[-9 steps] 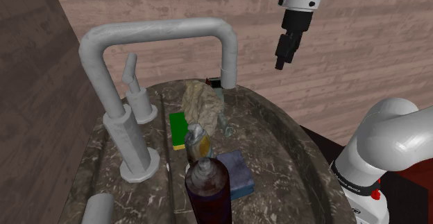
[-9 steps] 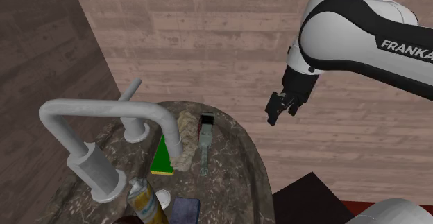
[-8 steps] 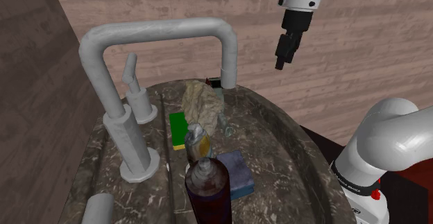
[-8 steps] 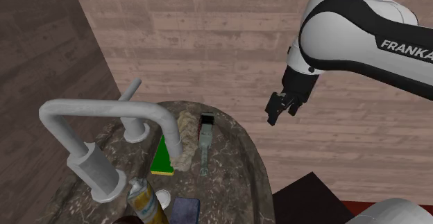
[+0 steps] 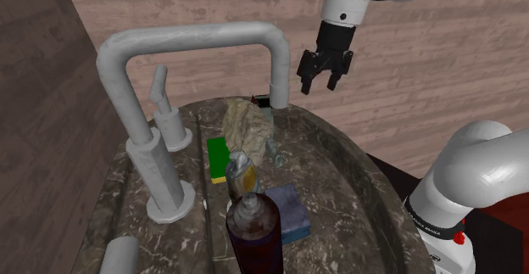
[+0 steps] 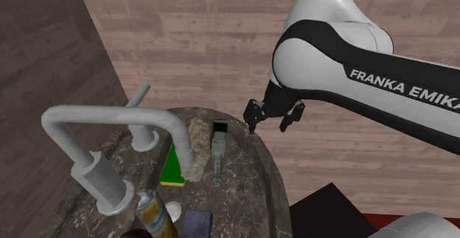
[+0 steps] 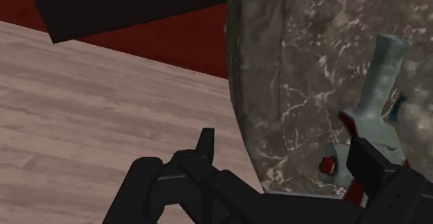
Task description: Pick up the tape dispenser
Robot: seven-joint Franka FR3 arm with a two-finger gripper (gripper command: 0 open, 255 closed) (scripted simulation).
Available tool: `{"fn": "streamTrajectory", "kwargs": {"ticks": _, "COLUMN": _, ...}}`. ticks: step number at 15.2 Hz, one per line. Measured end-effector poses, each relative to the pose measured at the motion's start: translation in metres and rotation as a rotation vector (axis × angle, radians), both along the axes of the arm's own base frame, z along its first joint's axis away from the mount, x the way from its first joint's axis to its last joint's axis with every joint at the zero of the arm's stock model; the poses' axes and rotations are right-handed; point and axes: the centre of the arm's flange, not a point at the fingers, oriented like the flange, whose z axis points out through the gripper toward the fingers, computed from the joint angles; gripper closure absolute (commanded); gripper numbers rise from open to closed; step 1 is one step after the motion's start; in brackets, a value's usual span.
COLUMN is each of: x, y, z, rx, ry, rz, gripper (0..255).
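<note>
Marble, dark with white veins, forms the rounded counter (image 5: pixel 348 187). On it we count one grey metal faucet (image 5: pixel 195 36), bent into a square arch. One tape dispenser (image 6: pixel 217 159), long and pale green with a black and red end, lies flat near the counter's far rim, beside one crumpled tan rag (image 5: pixel 246 124). We also count one green sponge (image 5: pixel 218 153), one blue block (image 5: pixel 292 213), one yellow-labelled bottle (image 5: pixel 240 175) and one dark brown bottle (image 5: pixel 253 230). Our black tool (image 5: pixel 318 86) hangs above the rim, its two fingers spread, touching nothing.
</note>
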Motion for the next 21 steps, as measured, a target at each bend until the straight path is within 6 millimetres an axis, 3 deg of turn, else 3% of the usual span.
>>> {"fn": "streamTrajectory", "kwargs": {"ticks": 5, "x": 0.032, "y": 0.054, "z": -0.006, "rx": 0.015, "ry": -0.024, "rz": -0.28, "gripper": 0}}
{"fn": "streamTrajectory", "kwargs": {"ticks": 11, "x": 0.086, "y": 0.099, "z": -0.012, "rx": 0.034, "ry": -0.05, "rz": -0.602, "gripper": 0}}
{"fn": "streamTrajectory", "kwargs": {"ticks": 19, "x": 0.092, "y": 0.101, "z": -0.046, "rx": 0.042, "ry": -0.059, "rz": -0.65, "gripper": 0}}
{"fn": "streamTrajectory", "kwargs": {"ticks": 20, "x": 0.093, "y": 0.101, "z": -0.046, "rx": 0.043, "ry": -0.061, "rz": -0.652, "gripper": 255}}
{"fn": "streamTrajectory", "kwargs": {"ticks": 21, "x": 0.095, "y": 0.101, "z": -0.043, "rx": 0.051, "ry": -0.076, "rz": -0.654, "gripper": 255}}
